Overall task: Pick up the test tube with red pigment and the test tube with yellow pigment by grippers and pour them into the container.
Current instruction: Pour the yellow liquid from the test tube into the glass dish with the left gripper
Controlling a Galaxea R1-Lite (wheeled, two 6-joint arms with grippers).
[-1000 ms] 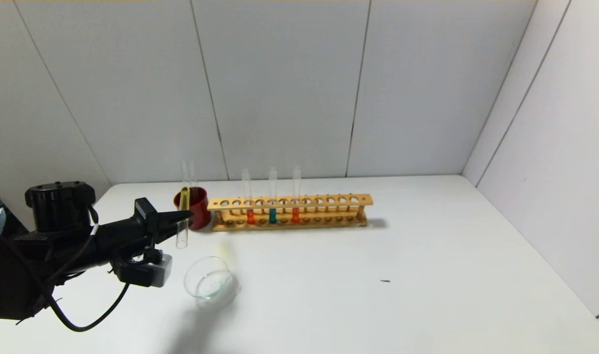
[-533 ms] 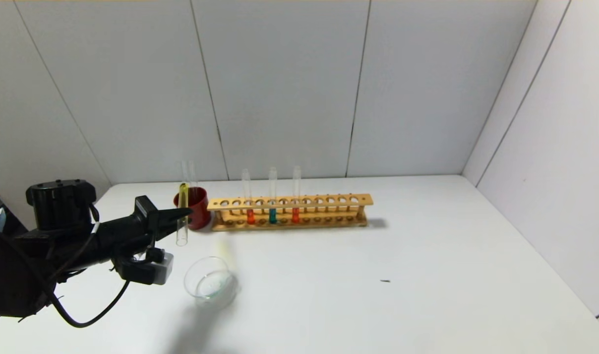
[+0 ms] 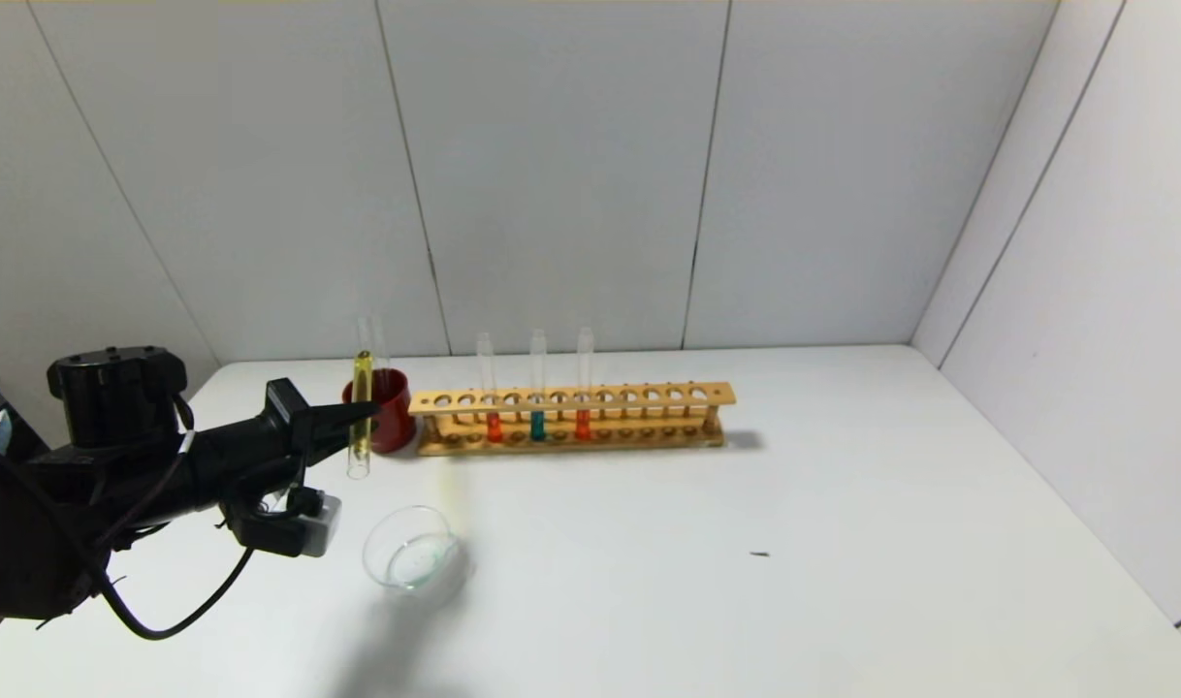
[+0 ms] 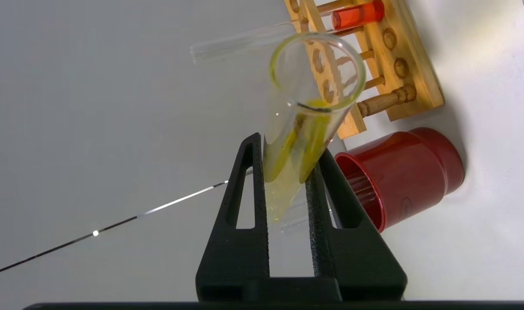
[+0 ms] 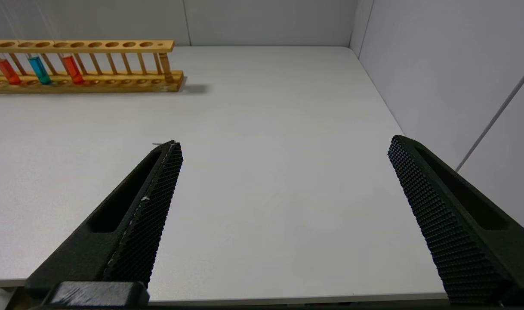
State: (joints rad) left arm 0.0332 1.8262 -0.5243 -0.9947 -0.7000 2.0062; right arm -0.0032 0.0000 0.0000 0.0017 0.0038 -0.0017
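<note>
My left gripper (image 3: 363,417) is shut on the test tube with yellow pigment (image 3: 361,412) and holds it tipped over above the table, behind the clear glass container (image 3: 411,559). In the left wrist view the gripper (image 4: 288,146) clamps the tube (image 4: 305,125) between both fingers, with its open mouth towards the camera and yellow liquid along its wall. Two test tubes with red pigment (image 3: 494,427) (image 3: 583,424) stand in the wooden rack (image 3: 649,396). My right gripper (image 5: 283,144) is open and empty over the table's near right side, out of the head view.
A teal tube (image 3: 537,425) stands between the two red ones. A dark red cup (image 3: 389,412) with empty clear tubes stands just left of the rack, right behind the held tube. A small dark speck (image 3: 760,555) lies on the white table. Walls close in at back and right.
My left gripper has lifted the yellow tube slightly. The yellow liquid now reaches farther down the tube. The dish and rack have not moved.
</note>
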